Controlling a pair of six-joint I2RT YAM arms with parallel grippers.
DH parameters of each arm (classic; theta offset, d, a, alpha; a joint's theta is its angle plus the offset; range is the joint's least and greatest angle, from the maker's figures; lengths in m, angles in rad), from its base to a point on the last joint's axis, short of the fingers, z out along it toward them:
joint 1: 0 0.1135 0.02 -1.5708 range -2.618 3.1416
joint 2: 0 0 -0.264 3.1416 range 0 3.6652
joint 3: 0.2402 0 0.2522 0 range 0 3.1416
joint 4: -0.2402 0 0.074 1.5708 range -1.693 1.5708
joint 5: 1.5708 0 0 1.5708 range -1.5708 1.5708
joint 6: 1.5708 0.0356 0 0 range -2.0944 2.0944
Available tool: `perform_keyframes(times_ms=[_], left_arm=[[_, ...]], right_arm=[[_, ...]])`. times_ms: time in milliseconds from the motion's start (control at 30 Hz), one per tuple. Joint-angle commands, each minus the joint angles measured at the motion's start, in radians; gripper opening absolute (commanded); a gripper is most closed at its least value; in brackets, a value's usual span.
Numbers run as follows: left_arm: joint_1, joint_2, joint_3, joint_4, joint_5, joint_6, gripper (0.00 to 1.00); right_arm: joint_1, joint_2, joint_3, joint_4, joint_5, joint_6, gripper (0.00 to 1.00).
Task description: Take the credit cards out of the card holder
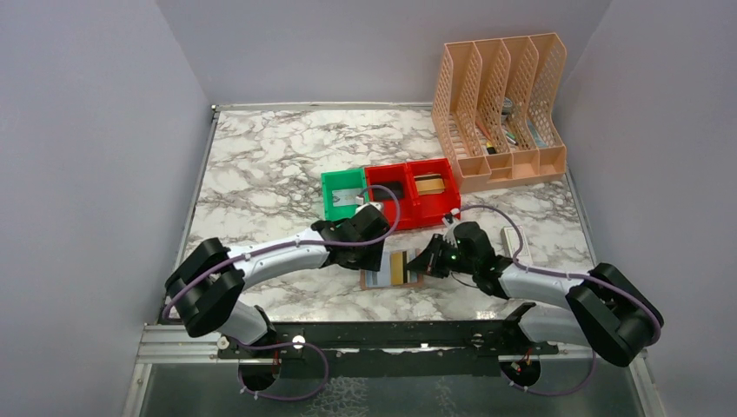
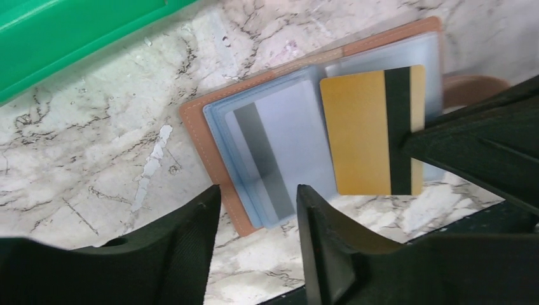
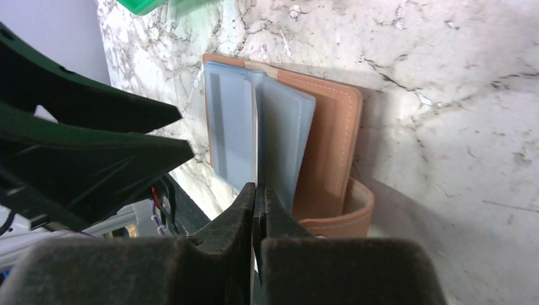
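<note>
Credit cards: a gold card (image 2: pixel 365 133) with a black stripe is held over the right page of the open card holder (image 2: pixel 206 136). A silver-grey card (image 2: pixel 279 149) is tucked into a clear blue sleeve on the left page.
Card holder: it is laid open on the marble table (image 2: pixel 76 165), near the front edge between the two arms and close to the green bin (image 2: pixel 57 38).
Right gripper (image 3: pixel 256 190): it is clamped tight on the thin edge of the gold card, which is seen edge-on between the jaws.
Left gripper (image 2: pixel 257 194): the jaws are parted and nothing is held. It is hung over the near edge of the holder, and contact cannot be told.
Risk, slip: only a narrow bite is taken on the card, so it could be twisted out or dropped by a quick swing.
Risk, drag: the holder does not appear to be pinned. If a corner of the card is caught in a sleeve, the whole holder could be pulled along.
Risk, clash: the two grippers are set very near each other, so a knock is possible.
Writing: none can be read. No brand or number is shown on the gold card, only the stripe.
</note>
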Motion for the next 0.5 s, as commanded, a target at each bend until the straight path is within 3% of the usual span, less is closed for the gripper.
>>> perform_keyframes(times_ms=[0, 267, 467], left_arm=[[-0.005, -0.079, -0.02, 0.054, 0.009, -0.029, 0.53], [-0.005, -0.064, -0.077, 0.314, 0.2, -0.078, 0.54], [-0.005, 0.021, -0.071, 0.345, 0.25, -0.102, 0.49]], right_arm=[[-0.008, -0.041, -0.018, -0.06, 0.052, 0.003, 0.01], [-0.008, 0.037, -0.012, -0.05, 0.033, 0.007, 0.01], [-0.008, 0.058, -0.031, -0.024, 0.043, 0.028, 0.01]])
